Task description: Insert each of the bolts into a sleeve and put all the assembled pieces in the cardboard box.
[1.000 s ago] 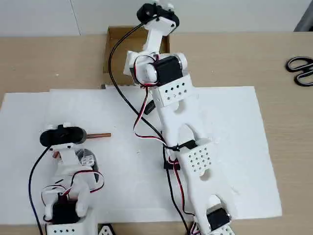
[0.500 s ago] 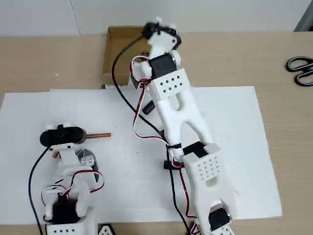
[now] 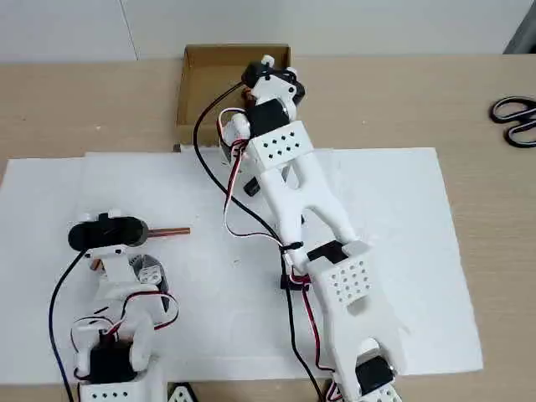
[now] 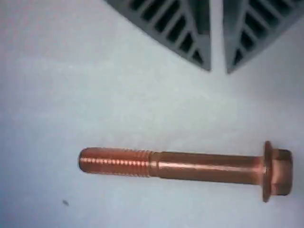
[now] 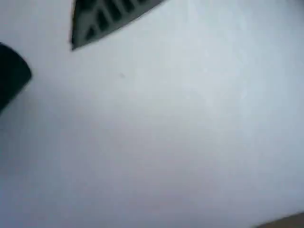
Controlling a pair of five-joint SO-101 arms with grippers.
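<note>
A copper bolt (image 3: 170,230) lies on its side on the white paper (image 3: 402,218), just beside my left gripper (image 3: 109,234). In the left wrist view the bolt (image 4: 185,166) rests a short way off the gripper (image 4: 217,70), whose grey fingers (image 4: 183,33) are shut but for a thin slit, with nothing between them. The cardboard box (image 3: 201,63) stands beyond the far edge of the paper. My right arm (image 3: 293,176) stretches across the paper, its wrist (image 3: 270,88) above the box's near edge. The right wrist view looks down on bare paper (image 5: 180,133).
Black scissors (image 3: 515,119) lie on the wooden table (image 3: 402,100) at the far right. Cables (image 3: 243,213) trail from the right arm over the middle of the paper. The right half of the paper has free room.
The right arm has drawn back from over the box toward the paper, its wrist lower and nearer. The left arm and the bolt have stayed put.
</note>
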